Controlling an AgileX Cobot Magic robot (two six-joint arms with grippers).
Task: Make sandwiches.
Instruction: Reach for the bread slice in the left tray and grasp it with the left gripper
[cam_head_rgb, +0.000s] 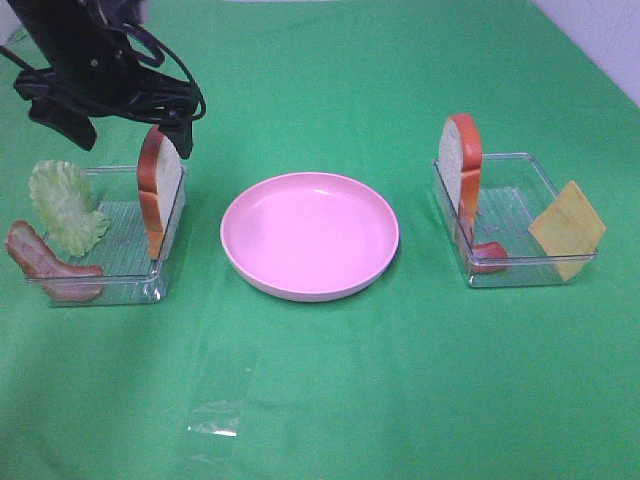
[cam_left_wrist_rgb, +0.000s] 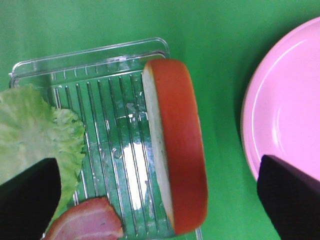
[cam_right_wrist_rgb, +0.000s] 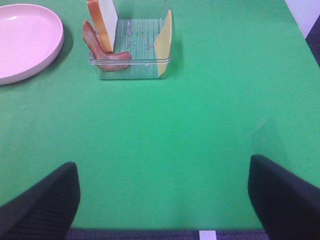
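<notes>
A white bread slice (cam_head_rgb: 160, 190) with an orange crust stands on edge in a clear tray (cam_head_rgb: 100, 285) on the left-arm side of the pink plate (cam_head_rgb: 310, 295), against the tray wall nearest the plate. No sandwich is started and the plate is bare. The left gripper (cam_head_rgb: 122, 130) hovers above this slice, jaws wide apart and holding nothing. Farther from the plate in the same tray are a lettuce leaf (cam_head_rgb: 65, 205) and a bacon strip (cam_head_rgb: 50, 262). Likely risks: a finger on the plate side could strike the tray wall and shove or tip the light tray, the other could snag the lettuce, or a nudge could topple the upright slice. Across the plate, a second tray (cam_head_rgb: 520, 275) holds another bread slice (cam_head_rgb: 462, 170), a red slice (cam_head_rgb: 488, 258) and a cheese square (cam_head_rgb: 567, 228). The right gripper (cam_right_wrist_rgb: 165, 200) waits well back, spread and empty — its arm is absent from the overhead view. The left fingertips are in view, and the arm leaves the first tray's far edge visible.
</notes>
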